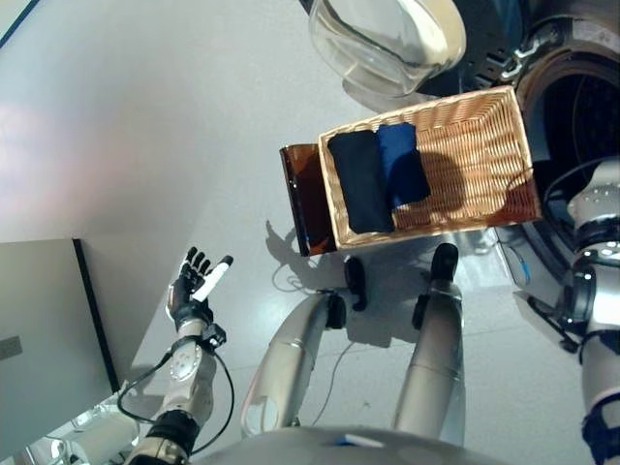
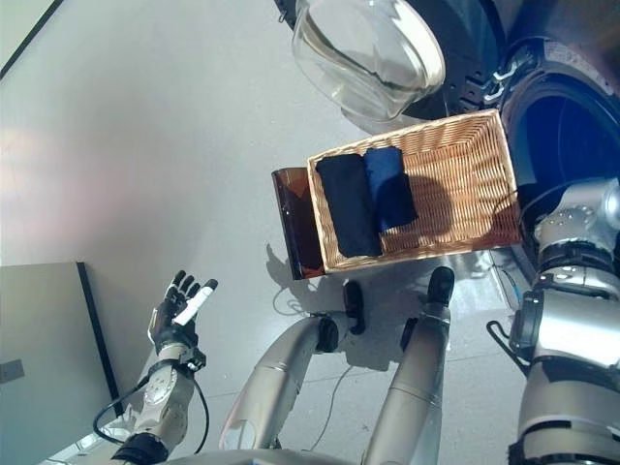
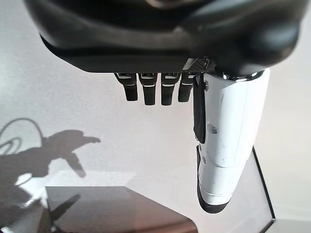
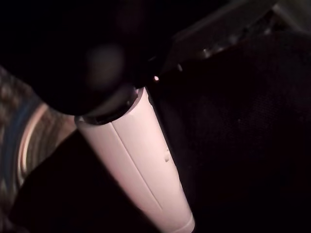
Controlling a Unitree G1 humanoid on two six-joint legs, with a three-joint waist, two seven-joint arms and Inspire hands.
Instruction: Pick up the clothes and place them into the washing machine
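Note:
A shallow wicker basket (image 1: 475,165) rests on a low dark brown box (image 1: 302,199) beside the washing machine (image 1: 581,107). In it lie a folded black garment (image 1: 360,181) and a folded blue garment (image 1: 402,165), side by side. My left hand (image 1: 194,281) is open and empty, held over the floor at the lower left, far from the basket. My right arm (image 1: 601,223) reaches into the machine's dark drum. In the right wrist view my right hand (image 4: 136,165) shows its white-covered thumb against darkness, with its fingers hidden.
The machine's round glass door (image 1: 387,39) hangs open behind the basket. A grey panel (image 1: 39,339) with a dark edge stands at the lower left, close to my left hand. Light grey floor (image 1: 145,126) spreads to the left of the basket.

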